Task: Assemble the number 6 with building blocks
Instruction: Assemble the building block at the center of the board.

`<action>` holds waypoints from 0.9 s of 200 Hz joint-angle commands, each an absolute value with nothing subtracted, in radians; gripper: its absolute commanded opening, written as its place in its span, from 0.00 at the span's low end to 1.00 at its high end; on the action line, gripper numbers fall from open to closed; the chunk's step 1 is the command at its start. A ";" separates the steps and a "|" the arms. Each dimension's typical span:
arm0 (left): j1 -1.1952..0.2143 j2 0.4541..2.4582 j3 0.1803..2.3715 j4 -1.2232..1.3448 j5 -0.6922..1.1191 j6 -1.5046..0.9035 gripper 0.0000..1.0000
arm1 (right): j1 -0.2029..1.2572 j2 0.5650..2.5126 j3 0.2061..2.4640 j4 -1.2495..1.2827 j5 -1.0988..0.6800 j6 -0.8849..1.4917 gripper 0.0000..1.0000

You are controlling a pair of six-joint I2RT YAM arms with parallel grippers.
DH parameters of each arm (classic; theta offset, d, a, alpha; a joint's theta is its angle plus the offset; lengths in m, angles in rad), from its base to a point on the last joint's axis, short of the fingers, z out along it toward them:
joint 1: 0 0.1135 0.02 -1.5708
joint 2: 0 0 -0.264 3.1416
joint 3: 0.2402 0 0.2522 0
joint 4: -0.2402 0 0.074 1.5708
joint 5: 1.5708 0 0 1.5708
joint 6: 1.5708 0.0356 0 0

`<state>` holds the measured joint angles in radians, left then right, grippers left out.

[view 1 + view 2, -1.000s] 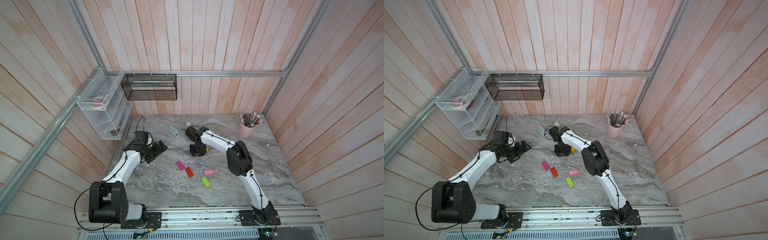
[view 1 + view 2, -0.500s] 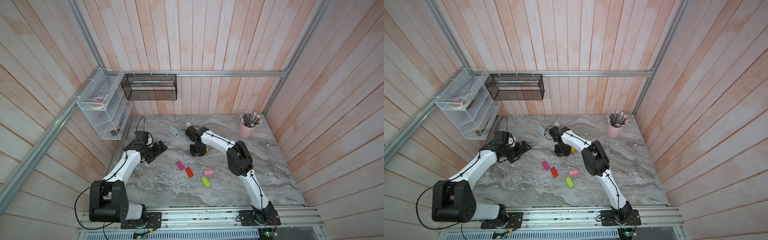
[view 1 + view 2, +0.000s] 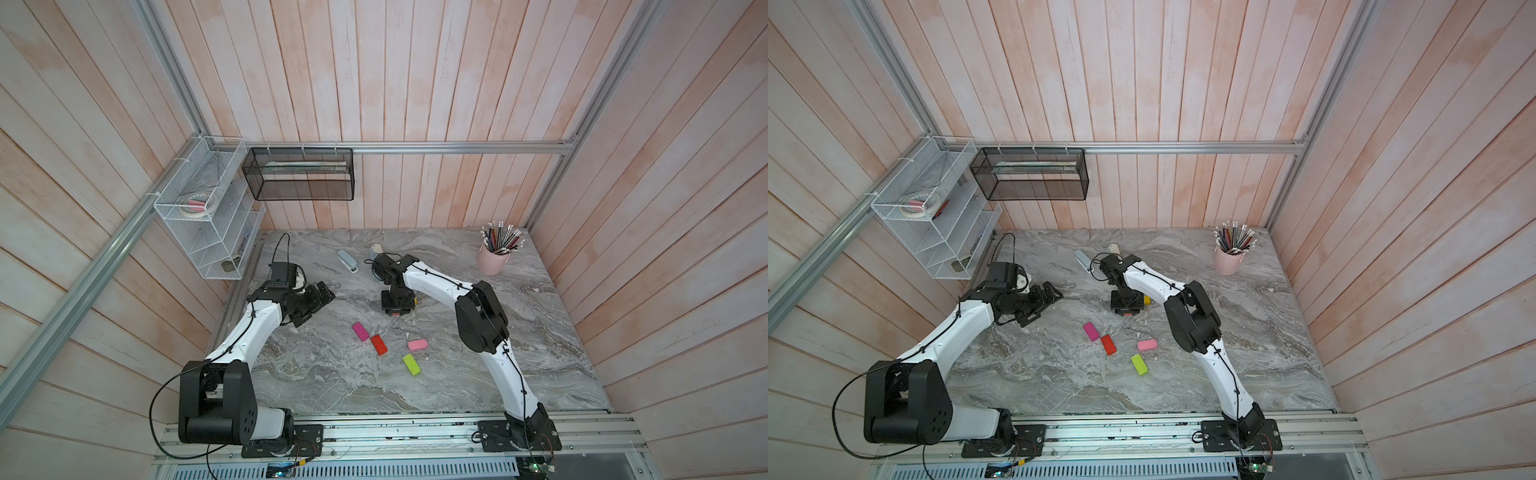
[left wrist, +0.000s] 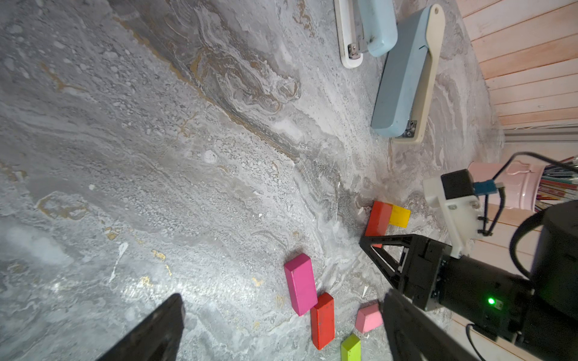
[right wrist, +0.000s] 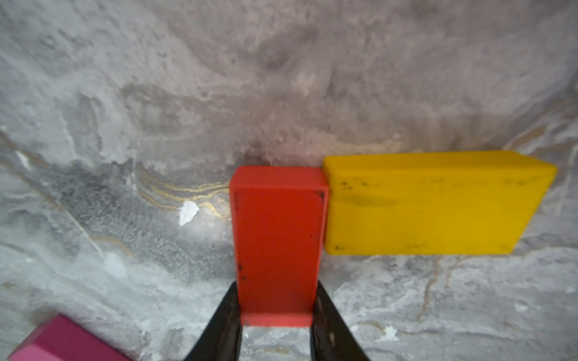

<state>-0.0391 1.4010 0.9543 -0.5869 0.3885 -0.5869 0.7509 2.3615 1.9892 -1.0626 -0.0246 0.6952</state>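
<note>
Pencils (image 3: pixel 500 239) stand in pink cup (image 3: pixel 493 264); right end effector (image 5: pixel 276 290) straddles red block (image 5: pixel 276 231).

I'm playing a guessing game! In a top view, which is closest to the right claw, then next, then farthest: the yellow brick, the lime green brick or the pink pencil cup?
From the right claw:
1. yellow brick, right beside it.
2. lime green brick, toward the table's front.
3. pink pencil cup, in the back corner.
</note>
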 commanded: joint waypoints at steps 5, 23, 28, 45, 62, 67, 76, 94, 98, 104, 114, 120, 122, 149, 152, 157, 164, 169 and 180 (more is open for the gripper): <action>-0.034 1.411 0.975 -0.581 0.396 -0.575 1.00 | 0.745 2.374 1.952 -1.103 -0.033 0.713 0.37; -0.034 1.411 0.976 -0.583 0.396 -0.574 1.00 | 0.743 2.378 1.953 -1.098 -0.038 0.719 0.37; -0.034 1.411 0.978 -0.583 0.395 -0.573 1.00 | 0.741 2.379 1.954 -1.097 -0.041 0.722 0.37; -0.034 1.411 0.978 -0.584 0.393 -0.572 1.00 | 0.739 2.383 1.955 -1.091 -0.047 0.727 0.38; -0.034 1.412 0.980 -0.584 0.395 -0.572 1.00 | 0.737 2.385 1.956 -1.090 -0.049 0.729 0.40; -0.035 1.412 0.980 -0.584 0.395 -0.572 1.00 | 0.738 2.386 1.956 -1.091 -0.050 0.729 0.40; -0.034 1.413 0.979 -0.584 0.393 -0.572 1.00 | 0.737 2.386 1.953 -1.090 -0.049 0.729 0.42; -0.034 1.413 0.979 -0.584 0.394 -0.571 1.00 | 0.737 2.384 1.951 -1.088 -0.055 0.726 0.44; -0.034 1.413 0.980 -0.584 0.394 -0.571 1.00 | 0.736 2.384 1.950 -1.086 -0.055 0.726 0.45; -0.034 1.412 0.980 -0.586 0.394 -0.571 1.00 | 0.737 2.382 1.950 -1.085 -0.055 0.726 0.46; -0.034 1.413 0.978 -0.586 0.392 -0.571 1.00 | 0.736 2.377 1.945 -1.078 -0.060 0.725 0.51; -0.034 1.412 0.979 -0.585 0.392 -0.571 1.00 | 0.736 2.372 1.942 -1.073 -0.062 0.725 0.51; -0.034 1.411 0.977 -0.586 0.391 -0.571 1.00 | 0.737 2.371 1.941 -1.072 -0.063 0.725 0.53; -0.034 1.409 0.971 -0.583 0.391 -0.571 1.00 | 0.738 2.344 1.934 -1.082 -0.050 0.728 0.59; -0.034 1.408 0.970 -0.583 0.390 -0.571 1.00 | 0.739 2.341 1.932 -1.084 -0.046 0.729 0.59; -0.034 1.408 0.968 -0.583 0.390 -0.571 1.00 | 0.740 2.334 1.932 -1.088 -0.040 0.729 0.59; -0.034 1.408 0.967 -0.583 0.389 -0.571 1.00 | 0.741 2.321 1.933 -1.099 -0.031 0.730 0.61; -0.034 1.409 0.966 -0.582 0.389 -0.569 1.00 | 0.744 2.309 1.937 -1.105 -0.025 0.730 0.62; -0.034 1.405 0.964 -0.583 0.389 -0.569 1.00 | 0.751 2.281 1.938 -1.111 -0.015 0.730 0.64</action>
<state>-0.0391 1.4010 0.9543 -0.5869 0.3885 -0.5865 0.7444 2.3360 1.9564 -1.0515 -0.0555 0.7197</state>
